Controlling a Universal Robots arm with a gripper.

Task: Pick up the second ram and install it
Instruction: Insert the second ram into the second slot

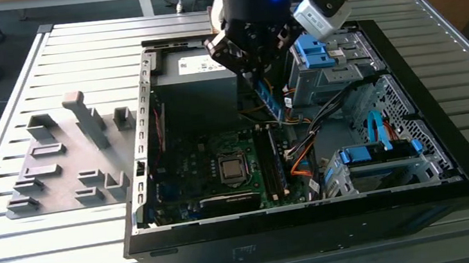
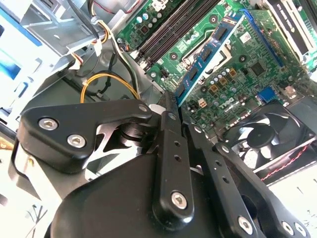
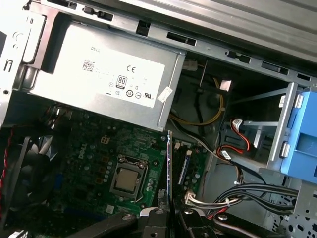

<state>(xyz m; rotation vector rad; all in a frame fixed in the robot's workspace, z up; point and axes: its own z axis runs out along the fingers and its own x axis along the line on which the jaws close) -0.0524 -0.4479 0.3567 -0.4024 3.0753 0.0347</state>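
Above the motherboard's edge by the power supply, we see the gripper clamping the ram, its long axis pointing down.

Slatted grey table; open computer case on it (side panel off); grey holder blocks beside, exterior view's left.

One held ram, one seated ram, one pincer, one case, one fan, one power supply, one processor, one tray, one bench.
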